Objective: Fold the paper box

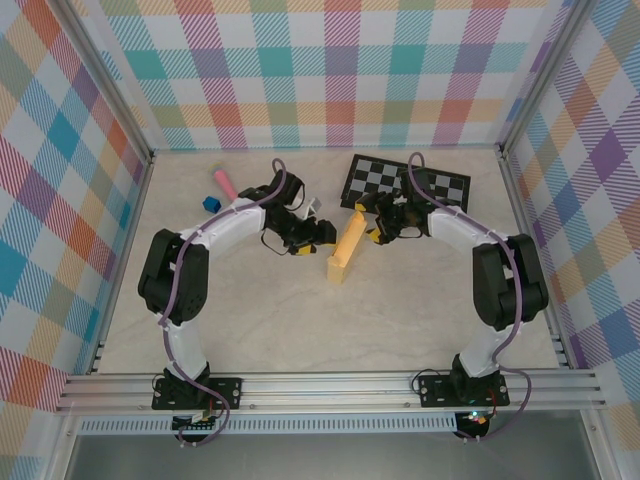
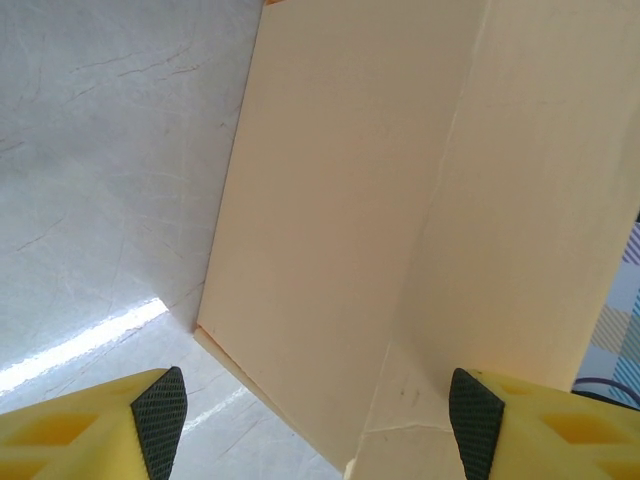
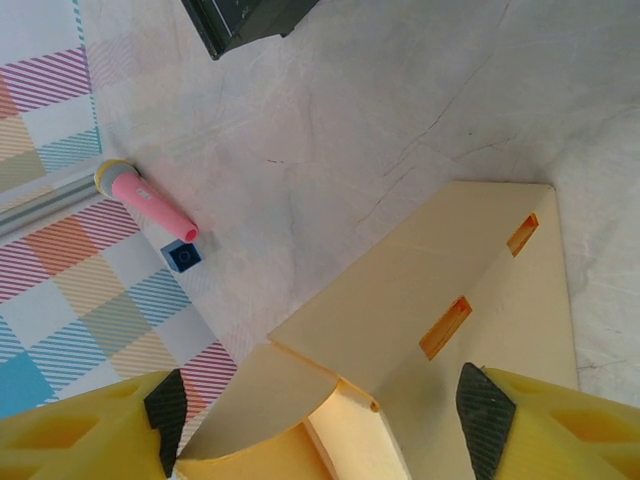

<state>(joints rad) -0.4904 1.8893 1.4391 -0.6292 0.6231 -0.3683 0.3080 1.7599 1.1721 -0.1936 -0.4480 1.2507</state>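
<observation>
The paper box [image 1: 345,252] is a yellow-orange cardboard piece, partly folded and standing up near the table's middle. My left gripper [image 1: 318,232] is at its left side and my right gripper [image 1: 378,228] at its right. In the left wrist view, pale box panels [image 2: 330,200] meet at a crease between the open left gripper [image 2: 318,430]; the right pad [image 2: 475,430] lies against a panel and the left pad [image 2: 160,420] is apart from it. In the right wrist view, the box [image 3: 440,270] shows two orange slots and a rounded flap between the open right gripper [image 3: 325,425].
A black-and-white checkered board [image 1: 405,182] lies behind the right gripper. A pink toy microphone and a small blue block [image 1: 210,203] sit at the back left, near the plaid wall. Metal frame rails border the table.
</observation>
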